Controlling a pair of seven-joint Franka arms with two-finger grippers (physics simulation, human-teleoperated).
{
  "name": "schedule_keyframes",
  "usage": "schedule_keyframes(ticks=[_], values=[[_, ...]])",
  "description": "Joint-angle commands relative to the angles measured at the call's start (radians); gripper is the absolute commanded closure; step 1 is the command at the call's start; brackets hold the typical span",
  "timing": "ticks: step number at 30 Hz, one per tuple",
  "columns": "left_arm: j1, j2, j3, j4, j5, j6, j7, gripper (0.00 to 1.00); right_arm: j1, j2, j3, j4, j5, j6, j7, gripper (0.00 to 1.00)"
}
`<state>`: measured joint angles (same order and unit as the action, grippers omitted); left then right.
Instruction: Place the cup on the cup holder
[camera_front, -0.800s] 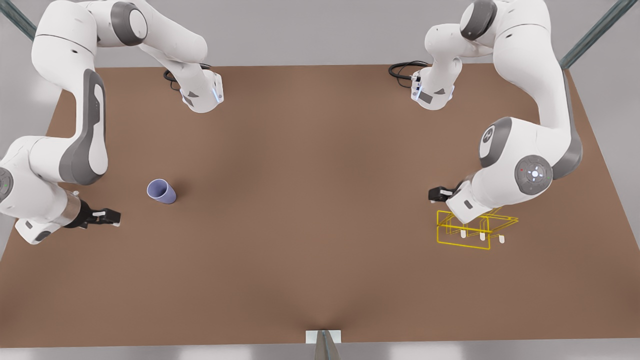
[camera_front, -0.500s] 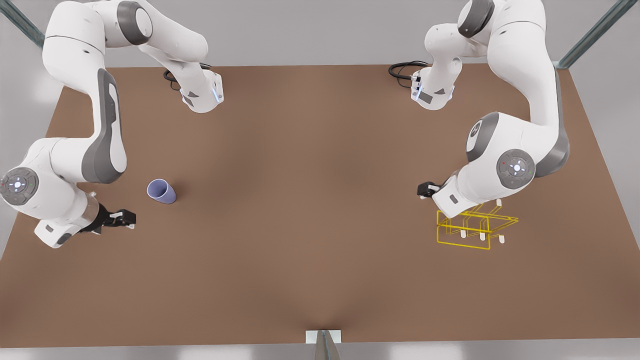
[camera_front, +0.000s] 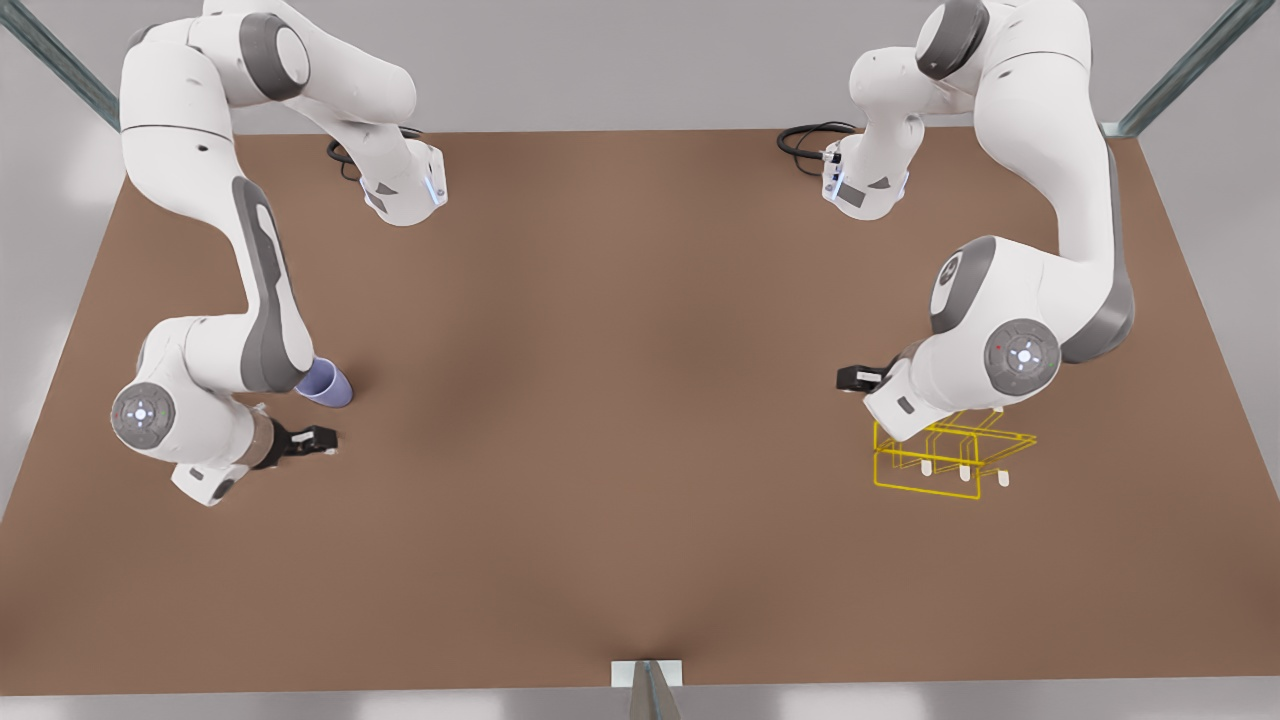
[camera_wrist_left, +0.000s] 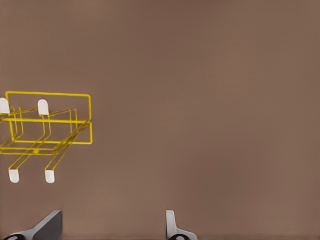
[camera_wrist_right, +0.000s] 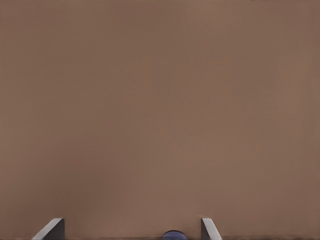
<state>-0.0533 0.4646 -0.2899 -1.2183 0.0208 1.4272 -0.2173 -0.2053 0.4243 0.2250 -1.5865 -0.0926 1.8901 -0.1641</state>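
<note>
On the front view's left, the right gripper is being held high above the brown table, its fingers spread apart and gripping nothing. The cup is standing on the table below it, toward the table's far edge, partly covered by the arm's forearm. In the right wrist view, a sliver of the cup is being shown at the frame's edge between the two parted fingertips, though they are not touching it. On the front view's right, the left gripper is being held near the cup holder, apart from it. In the left wrist view, the cup holder is being seen with its white-tipped pegs, and the left gripper is being kept open.
</note>
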Motion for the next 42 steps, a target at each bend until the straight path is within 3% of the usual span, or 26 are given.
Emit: schedule_keyframes(ticks=[1,4,8,13,16,19,28,42], values=[[0.001,-0.001,0.0,0.0,0.001,-0.008,-0.039,0.0,-0.02,-0.061,0.001,-0.064,-0.019,-0.002,0.026,0.0],[0.004,-0.006,-0.002,-0.004,0.001,-0.01,-0.042,0.0,-0.009,-0.16,0.05,-0.219,-0.015,0.015,0.097,0.0],[0.035,0.002,-0.009,-0.001,-0.032,-0.044,-0.102,0.0,-0.026,-0.21,0.085,-0.447,0.002,0.288,0.261,0.0],[0.05,0.002,-0.006,0.003,-0.033,-0.044,-0.102,0.0,-0.029,-0.394,0.103,-0.635,0.002,0.33,0.276,0.0],[0.049,0.005,-0.008,0.002,-0.033,-0.039,-0.109,0.0,-0.04,-0.404,0.113,-0.667,-0.001,0.339,0.279,0.0],[0.021,0.009,-0.009,-0.001,-0.036,-0.039,-0.116,0.0,-0.037,-0.503,0.116,-0.806,-0.001,0.426,0.279,0.0],[0.01,0.014,-0.008,-0.003,-0.041,-0.036,-0.134,0.0,-0.141,-0.568,0.12,-0.879,-0.004,0.406,0.172,0.0],[-0.005,0.014,-0.008,-0.004,-0.038,-0.034,-0.152,0.0,-0.224,-0.44,0.12,-0.874,-0.009,0.546,0.097,0.0]])
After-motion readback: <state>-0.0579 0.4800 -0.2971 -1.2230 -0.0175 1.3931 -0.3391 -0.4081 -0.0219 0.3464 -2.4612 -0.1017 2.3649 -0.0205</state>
